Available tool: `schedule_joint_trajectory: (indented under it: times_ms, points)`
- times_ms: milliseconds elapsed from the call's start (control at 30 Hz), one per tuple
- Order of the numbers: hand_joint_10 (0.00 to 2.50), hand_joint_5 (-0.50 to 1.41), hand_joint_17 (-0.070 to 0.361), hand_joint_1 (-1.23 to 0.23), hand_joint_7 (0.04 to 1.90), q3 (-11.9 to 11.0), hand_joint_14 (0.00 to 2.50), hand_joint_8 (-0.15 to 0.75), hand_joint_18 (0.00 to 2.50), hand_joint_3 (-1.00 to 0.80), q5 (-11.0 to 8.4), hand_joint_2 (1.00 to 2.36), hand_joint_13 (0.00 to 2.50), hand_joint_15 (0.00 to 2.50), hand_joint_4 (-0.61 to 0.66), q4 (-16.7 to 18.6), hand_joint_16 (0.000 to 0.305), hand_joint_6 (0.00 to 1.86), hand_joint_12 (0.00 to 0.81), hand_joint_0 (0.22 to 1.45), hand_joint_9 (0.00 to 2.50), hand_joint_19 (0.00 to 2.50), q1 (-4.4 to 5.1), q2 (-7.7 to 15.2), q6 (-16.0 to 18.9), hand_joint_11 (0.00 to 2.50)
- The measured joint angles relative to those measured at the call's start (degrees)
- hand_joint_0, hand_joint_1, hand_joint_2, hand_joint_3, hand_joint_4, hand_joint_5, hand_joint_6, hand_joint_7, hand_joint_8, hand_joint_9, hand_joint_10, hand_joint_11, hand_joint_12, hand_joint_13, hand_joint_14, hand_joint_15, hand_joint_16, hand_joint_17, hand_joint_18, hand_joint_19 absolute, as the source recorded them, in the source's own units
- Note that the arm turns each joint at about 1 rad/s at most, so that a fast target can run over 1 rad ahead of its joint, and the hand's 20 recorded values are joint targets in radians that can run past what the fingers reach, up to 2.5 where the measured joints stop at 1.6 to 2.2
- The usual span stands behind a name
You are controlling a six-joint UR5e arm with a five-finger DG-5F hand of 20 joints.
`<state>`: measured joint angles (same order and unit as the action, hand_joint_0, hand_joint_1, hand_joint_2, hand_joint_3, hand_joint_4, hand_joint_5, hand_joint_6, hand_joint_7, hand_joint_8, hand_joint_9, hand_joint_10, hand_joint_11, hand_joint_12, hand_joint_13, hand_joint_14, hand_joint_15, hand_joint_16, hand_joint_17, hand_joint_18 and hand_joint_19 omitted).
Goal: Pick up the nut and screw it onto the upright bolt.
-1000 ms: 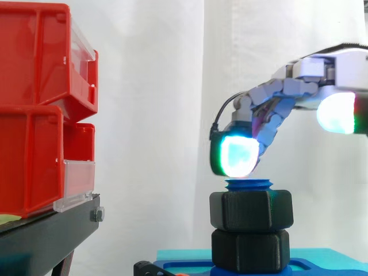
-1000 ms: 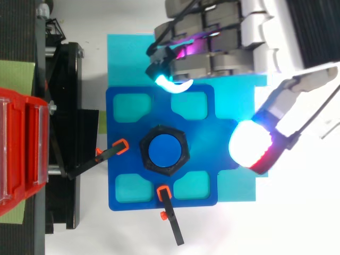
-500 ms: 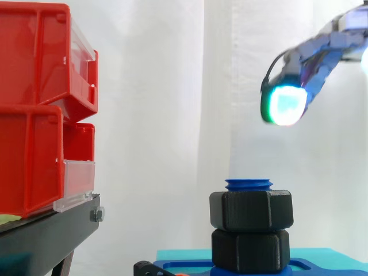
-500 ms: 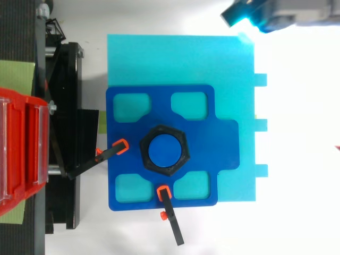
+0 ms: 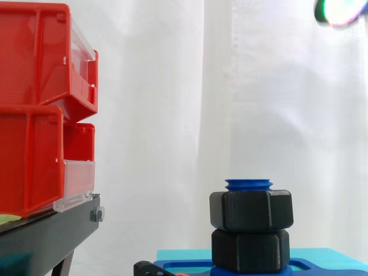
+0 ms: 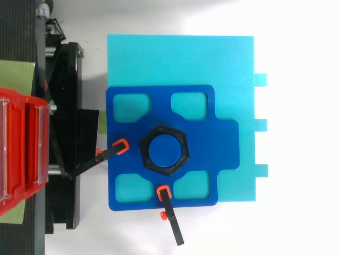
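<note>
As seen from the side, white curtain across the whole background. Stacked at far left, two red bins with clear front lips, resting on the black stand. Under the bins, in the top view, a green strip at the left edge.

Flat on the white surface just right of the stand: cyan plate, with small tabs along its right edge. On top of the plate, toward its lower left, dark blue fixture with four rounded cut-outs showing cyan beneath.

Upright at the fixture's middle: blue bolt, round top facing the overhead camera. Threaded onto it, black hexagonal nut, sitting high on the shaft, with just the thread's tip above. Directly beneath, apparently touching, a second black hex piece of like size, seated on the fixture.

Gripping the fixture's left and lower edges: two thin black clamps with orange tips, angled outward.

Up in the top right corner of the side view, well apart from nut and bolt: glowing white-green bit of the hand, cut by the frame edge. Open or closed, cannot tell.
</note>
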<state>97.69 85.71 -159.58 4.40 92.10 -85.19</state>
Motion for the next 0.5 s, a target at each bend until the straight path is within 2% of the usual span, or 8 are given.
schedule_joint_trajectory:
  times_ms: [67, 167, 367, 500]
  points:
    - [0.00, -0.22, 0.092, -0.31, 0.68, 3.2, 0.00, 0.197, 0.12, -0.50, -3.21, 1.00, 0.24, 0.00, 0.10, 0.5, 0.041, 0.50, 0.321, 0.50, 0.36, 0.00, 0.33, -0.3, 3.1, 0.00]
    - [0.00, -0.23, 0.095, -0.30, 0.65, 6.3, 0.00, 0.194, 0.08, -0.50, -7.59, 1.00, 0.21, 0.00, 0.10, 1.7, 0.042, 0.50, 0.330, 0.49, 0.33, 0.00, 0.67, -0.5, 7.7, 0.00]
    - [0.00, -0.24, 0.102, -0.26, 0.63, 9.8, 0.00, 0.193, 0.00, -0.50, -14.37, 1.00, 0.17, 0.00, 0.09, 3.0, 0.045, 0.50, 0.348, 0.47, 0.26, 0.00, 1.31, -0.5, 16.9, 0.00]
    - [0.00, -0.25, 0.102, -0.22, 0.63, 11.5, 0.00, 0.194, 0.00, -0.50, -18.17, 1.00, 0.13, 0.00, 0.07, 2.9, 0.045, 0.50, 0.349, 0.46, 0.23, 0.00, 1.86, -0.5, 22.9, 0.00]
